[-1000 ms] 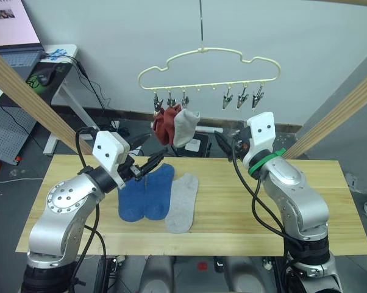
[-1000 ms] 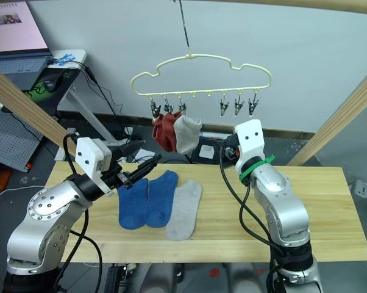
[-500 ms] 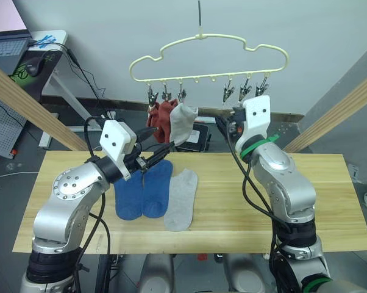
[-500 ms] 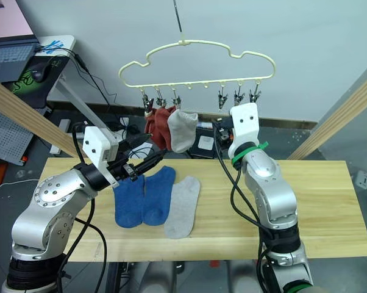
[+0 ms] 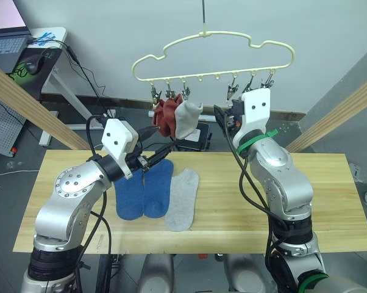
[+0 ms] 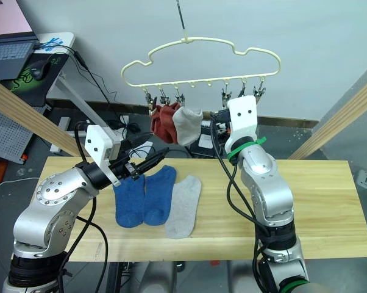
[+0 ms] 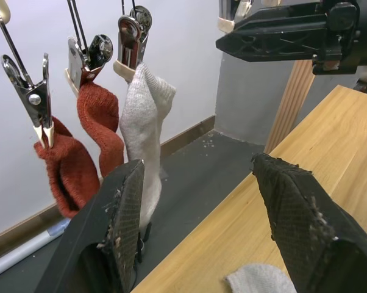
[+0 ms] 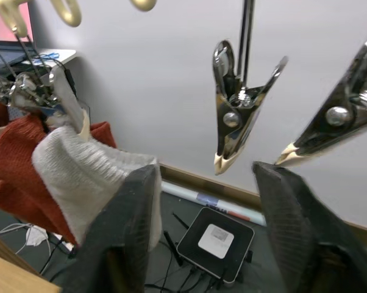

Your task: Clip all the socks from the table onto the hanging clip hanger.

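The pale-yellow clip hanger (image 5: 214, 56) hangs above the table's far edge. Its three left clips hold two rust-red socks (image 5: 163, 118) and a light grey sock (image 5: 186, 119). The three right clips (image 5: 252, 85) are empty, and one clip (image 8: 235, 116) shows close up. On the table (image 5: 330, 201) lie two blue socks (image 5: 130, 194) (image 5: 158, 186) and a grey sock (image 5: 182, 198) side by side. My left gripper (image 7: 199, 165) is open and empty above the blue socks, pointing at the hung socks. My right gripper (image 8: 206, 172) is open and empty, raised just below the empty clips.
Thick wooden poles slant up on the left (image 5: 25, 97) and right (image 5: 339, 116) of the table. A desk with a laptop (image 5: 13, 43) stands at the back left. Cables and a small black box (image 5: 202, 131) lie on the floor behind the table.
My right gripper has moved closer to the empty clips on the hanger's right side. My left gripper has barely moved. The camera has shifted a little.
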Robot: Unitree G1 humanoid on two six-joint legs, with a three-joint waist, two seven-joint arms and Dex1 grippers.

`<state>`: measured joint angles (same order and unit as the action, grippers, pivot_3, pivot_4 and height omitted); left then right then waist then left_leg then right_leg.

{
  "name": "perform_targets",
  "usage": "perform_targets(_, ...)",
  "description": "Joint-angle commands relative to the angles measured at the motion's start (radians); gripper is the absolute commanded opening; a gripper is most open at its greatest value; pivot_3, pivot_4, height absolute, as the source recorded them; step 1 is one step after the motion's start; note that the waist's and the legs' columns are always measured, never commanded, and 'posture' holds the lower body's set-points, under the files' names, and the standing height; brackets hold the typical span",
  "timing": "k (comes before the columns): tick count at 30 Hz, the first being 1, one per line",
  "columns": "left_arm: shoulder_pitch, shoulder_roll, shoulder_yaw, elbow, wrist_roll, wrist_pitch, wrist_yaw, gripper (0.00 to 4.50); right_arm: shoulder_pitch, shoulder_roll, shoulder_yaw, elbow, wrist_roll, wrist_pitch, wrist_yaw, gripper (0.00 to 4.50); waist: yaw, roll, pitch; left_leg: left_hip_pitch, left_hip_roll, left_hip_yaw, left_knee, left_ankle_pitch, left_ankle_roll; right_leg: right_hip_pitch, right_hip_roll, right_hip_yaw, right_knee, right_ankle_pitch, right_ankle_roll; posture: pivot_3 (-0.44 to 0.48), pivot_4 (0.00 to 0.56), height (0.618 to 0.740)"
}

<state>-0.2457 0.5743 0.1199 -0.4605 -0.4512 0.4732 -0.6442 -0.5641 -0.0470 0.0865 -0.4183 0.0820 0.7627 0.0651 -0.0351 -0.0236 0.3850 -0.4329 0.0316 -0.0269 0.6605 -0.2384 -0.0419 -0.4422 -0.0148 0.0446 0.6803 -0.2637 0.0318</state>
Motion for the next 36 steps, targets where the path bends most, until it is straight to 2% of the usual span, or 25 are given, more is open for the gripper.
perform_targets(1,-0.004,0.002,0.002,-0.011,0.001,-0.021,-0.003,3.06,0.005,0.017,0.011,-0.069,-0.012,0.003,-0.025,1.55,0.0,0.0,0.0,0.0,0.0,0.0,0.0,0.0,0.0,0.0,0.0,0.0,0.0,0.0,0.0,-0.033,0.422,0.74)
perform_targets(36,0.043,-0.011,-0.011,0.012,0.012,-0.063,-0.021,3.06,-0.144,0.164,-0.036,0.017,-0.033,-0.04,-0.165,1.55,-0.019,0.0,0.0,0.0,0.0,0.0,-0.002,0.0,0.0,-0.001,-0.004,0.0,-0.001,0.0,0.001,-0.038,0.418,0.74)
